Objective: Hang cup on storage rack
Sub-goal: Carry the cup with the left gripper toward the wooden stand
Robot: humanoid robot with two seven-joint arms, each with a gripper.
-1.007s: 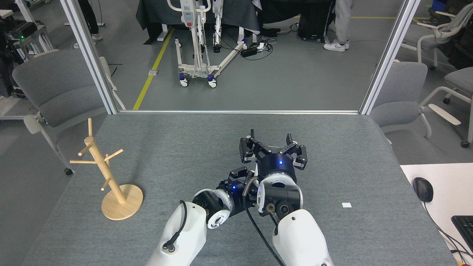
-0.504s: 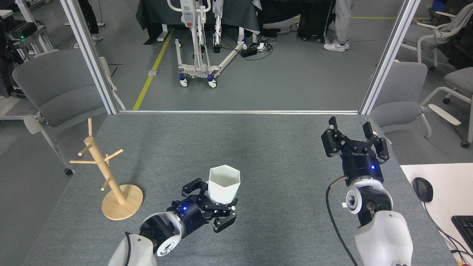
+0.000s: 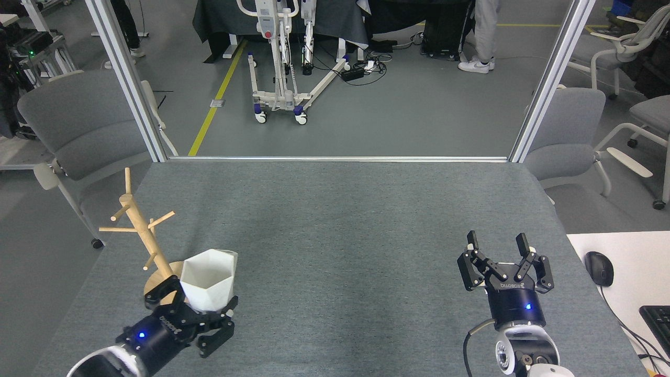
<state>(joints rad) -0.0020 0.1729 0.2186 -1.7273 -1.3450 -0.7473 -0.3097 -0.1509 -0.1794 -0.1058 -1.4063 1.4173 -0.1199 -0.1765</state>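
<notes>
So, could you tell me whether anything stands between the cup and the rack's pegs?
Nothing visible does. The left gripper holds the cup just right of the rack, overlapping its base in this view. The felt table around them is bare, and the right gripper sits open far on the other side.

**Two arms, one gripper squeezing and one spread wide**

The left arm is coming in at the bottom left corner, low and close to the edge. Its left gripper is pointing up and to the right, and its black fingers are squeezing something white between them. A small blue light is glowing on its wrist.

The right arm is at the bottom right. The right gripper is pointing away, with its fingers spread apart and holding nothing. A blue light is glowing there too.
</notes>
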